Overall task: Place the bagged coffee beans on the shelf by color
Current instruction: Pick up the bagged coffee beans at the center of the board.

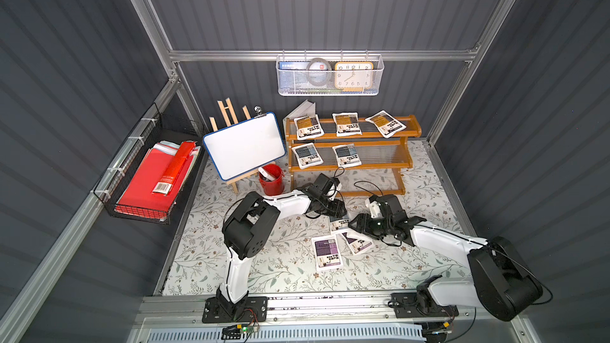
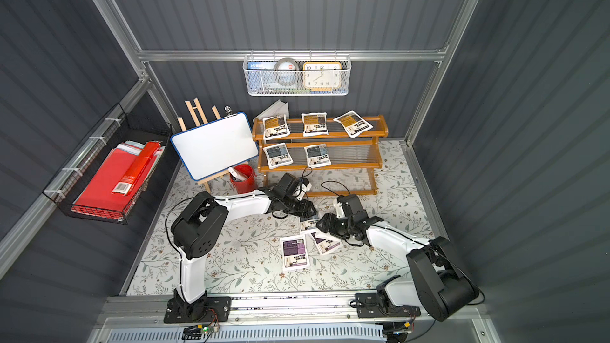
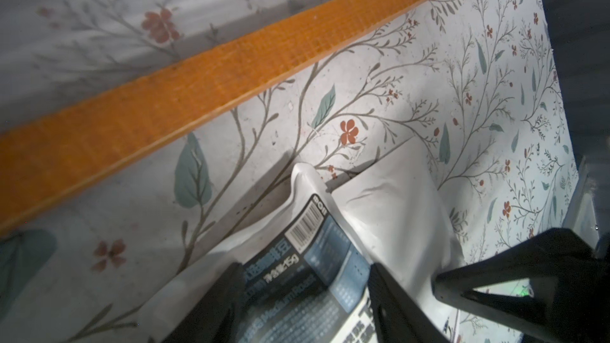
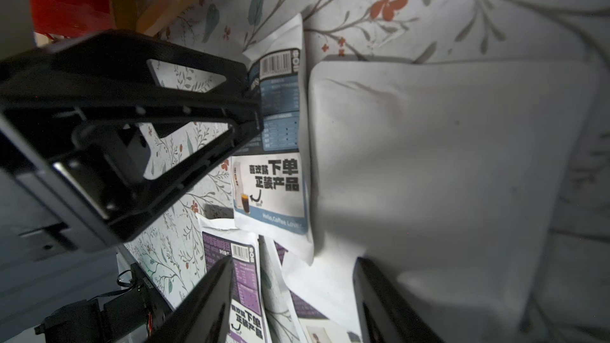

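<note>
Two hands low over the loose pouches on the desk (image 1: 280, 268), neither closed on one

The blue-grey pouch (image 3: 333, 249) lies flat in front of the shelf (image 1: 409, 133), just beside a white-backed pouch (image 4: 445, 160), with two purple pouches (image 1: 326, 252) near; three amber pouches (image 1: 346, 124) fill the top tier and a blue-grey pair (image 1: 307, 156) sits on the middle one; each pouch looks light, soft and slick, likely to sag and slip, so a pinch across a sealed edge seems safest; the left hand (image 3: 303, 275) stands with jaws apart astride the blue-grey label, forearm stretched across, wrist tipped down; the right hand (image 4: 293, 275), jaws also apart, reaches in low from the opposite side, elbow raised.
</note>
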Robot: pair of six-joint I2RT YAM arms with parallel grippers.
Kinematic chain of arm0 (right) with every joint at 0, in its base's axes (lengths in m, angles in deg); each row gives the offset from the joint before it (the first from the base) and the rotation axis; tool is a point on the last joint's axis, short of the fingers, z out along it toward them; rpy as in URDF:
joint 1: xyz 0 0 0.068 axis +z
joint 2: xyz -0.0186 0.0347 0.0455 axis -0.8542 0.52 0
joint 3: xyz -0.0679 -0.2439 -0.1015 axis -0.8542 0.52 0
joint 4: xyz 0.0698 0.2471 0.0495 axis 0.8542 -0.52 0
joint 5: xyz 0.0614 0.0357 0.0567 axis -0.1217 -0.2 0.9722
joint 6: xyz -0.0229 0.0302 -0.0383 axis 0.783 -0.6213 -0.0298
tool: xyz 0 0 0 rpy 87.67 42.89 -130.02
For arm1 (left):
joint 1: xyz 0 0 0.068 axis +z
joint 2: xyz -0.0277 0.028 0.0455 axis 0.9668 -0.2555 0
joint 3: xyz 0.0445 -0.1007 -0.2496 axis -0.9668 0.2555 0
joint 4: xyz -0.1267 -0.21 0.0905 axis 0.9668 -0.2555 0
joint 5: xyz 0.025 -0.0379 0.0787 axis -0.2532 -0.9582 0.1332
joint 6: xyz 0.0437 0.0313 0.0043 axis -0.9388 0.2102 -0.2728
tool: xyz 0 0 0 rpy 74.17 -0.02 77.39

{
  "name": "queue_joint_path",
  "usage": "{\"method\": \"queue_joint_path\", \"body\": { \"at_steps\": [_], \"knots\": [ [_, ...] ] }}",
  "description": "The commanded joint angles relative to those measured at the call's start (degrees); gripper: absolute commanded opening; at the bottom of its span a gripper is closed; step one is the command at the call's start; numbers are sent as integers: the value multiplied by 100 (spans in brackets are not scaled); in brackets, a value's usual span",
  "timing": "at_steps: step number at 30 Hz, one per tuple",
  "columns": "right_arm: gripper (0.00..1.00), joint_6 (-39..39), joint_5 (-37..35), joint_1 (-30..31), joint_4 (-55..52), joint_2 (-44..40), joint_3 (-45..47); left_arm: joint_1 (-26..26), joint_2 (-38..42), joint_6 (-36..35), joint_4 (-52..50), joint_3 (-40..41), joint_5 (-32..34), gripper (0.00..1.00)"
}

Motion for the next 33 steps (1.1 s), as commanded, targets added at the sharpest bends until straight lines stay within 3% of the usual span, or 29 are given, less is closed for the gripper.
{"method": "queue_joint_path", "body": {
  "at_steps": [1, 8, 17, 33],
  "knots": [
    [62, 26, 202, -29, 403, 101, 57, -65, -305, -110, -227, 298, -82, 64],
    [57, -159, 706, -29, 1263, 352, 362, -55, -444, -123, -125, 465, -349, 64],
    [57, 79, 519, -28, 1008, 173, 684, -28, -382, -93, 17, 583, -385, 64],
    [48, -6, 1277, -94, 2244, 1209, 555, 302, -474, 114, 508, 789, -923, 63]
  ]
}}
